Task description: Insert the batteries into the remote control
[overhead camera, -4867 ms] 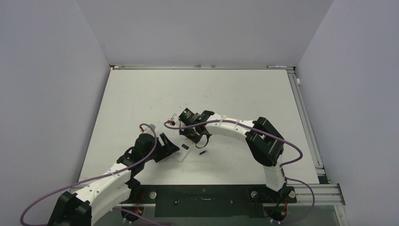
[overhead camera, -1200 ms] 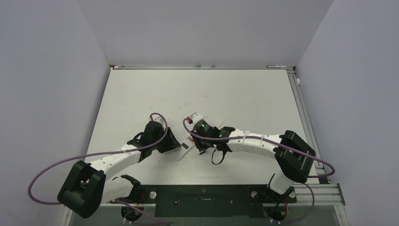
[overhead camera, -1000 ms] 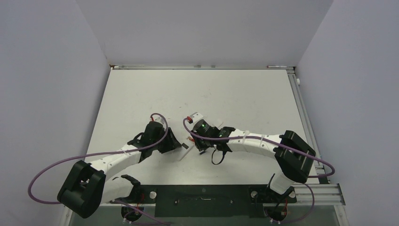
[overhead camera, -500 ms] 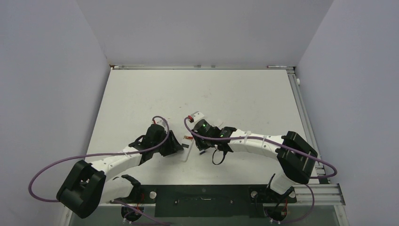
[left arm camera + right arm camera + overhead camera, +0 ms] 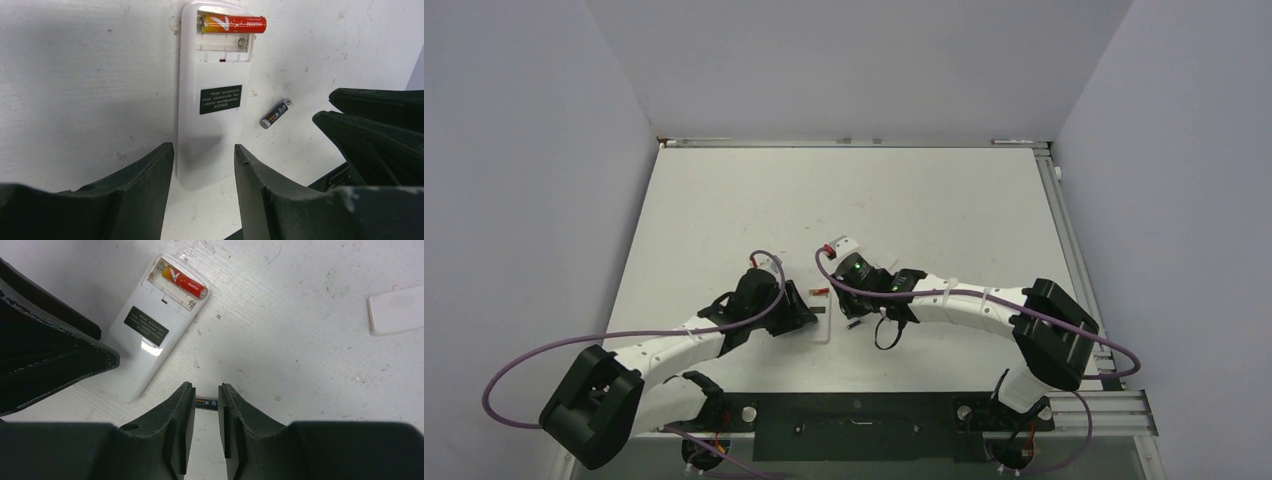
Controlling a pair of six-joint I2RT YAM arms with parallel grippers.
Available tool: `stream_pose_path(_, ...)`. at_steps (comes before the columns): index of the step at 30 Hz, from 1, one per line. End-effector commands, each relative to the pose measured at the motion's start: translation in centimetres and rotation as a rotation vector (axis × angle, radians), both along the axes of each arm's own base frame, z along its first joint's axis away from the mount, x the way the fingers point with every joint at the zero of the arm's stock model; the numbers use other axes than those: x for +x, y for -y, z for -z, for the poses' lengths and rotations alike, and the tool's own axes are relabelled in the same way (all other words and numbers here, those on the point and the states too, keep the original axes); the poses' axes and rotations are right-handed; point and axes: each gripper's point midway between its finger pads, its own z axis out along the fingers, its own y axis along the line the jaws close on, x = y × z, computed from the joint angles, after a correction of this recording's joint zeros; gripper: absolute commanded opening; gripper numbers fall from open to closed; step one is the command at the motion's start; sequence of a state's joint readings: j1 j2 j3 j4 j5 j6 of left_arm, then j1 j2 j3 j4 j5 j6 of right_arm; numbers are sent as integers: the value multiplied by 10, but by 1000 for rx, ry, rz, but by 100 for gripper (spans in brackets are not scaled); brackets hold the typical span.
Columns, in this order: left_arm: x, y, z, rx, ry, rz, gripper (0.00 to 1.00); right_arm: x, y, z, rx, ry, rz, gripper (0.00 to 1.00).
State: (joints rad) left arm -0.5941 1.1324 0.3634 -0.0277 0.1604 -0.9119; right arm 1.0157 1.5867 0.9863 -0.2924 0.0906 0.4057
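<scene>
**A:** What is the room like?

**B:** Plain pale walls (image 5: 854, 60) close in on three sides of a white tabletop (image 5: 754, 200). A metal rail (image 5: 1079, 255) runs down its 3 o'clock edge. A dark plate (image 5: 854, 425) lies along the 6 o'clock edge by the arm bases. Up close the surface is scuffed, with scratches and dark specks.

**A:** Where is the remote control?

**B:** The remote control (image 5: 212, 70) is just toward 6 o'clock from the tabletop's middle. It lies back-up with its open battery bay at the 12 o'clock end. The red battery (image 5: 232, 24) lies across the bay's top slot, one end poking past the remote's side. The left claw (image 5: 204, 150) sits at about 8 o'clock and has its fingers open at the remote's near end.

**A:** And the other one?

**B:** The dark battery (image 5: 275, 113) rests on the tabletop just beside the remote, at its 3 o'clock, untouched. The right claw (image 5: 206, 387) hovers near it with only a thin slit between its fingers, gripping nothing. A small flat white cover (image 5: 397, 310) lies well apart, toward 2 o'clock in the right wrist view.
</scene>
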Motion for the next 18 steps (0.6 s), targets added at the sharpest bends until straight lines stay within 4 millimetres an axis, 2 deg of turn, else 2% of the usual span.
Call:
stream_pose_path(1,11,-5,-13,35,60,-20,48,15,-18,-23,60,58,19,25)
stream_pose_path(6,22,-17,-21,103,97,-65,58,20,-26,-25,66,64,12,25)
stream_pose_path(10,27,-21,-25,112,109,-79,58,24,-36,-25,78,60,7,25)
stream_pose_path(13,30,-25,-23,118,108,-89,54,26,-43,-21,84,44,9,22)
stream_pose_path(16,30,-28,-20,120,104,-99,47,28,-51,-18,93,29,15,10)
stream_pose_path(18,30,-29,-18,120,104,-101,45,30,-56,-15,94,20,21,9)
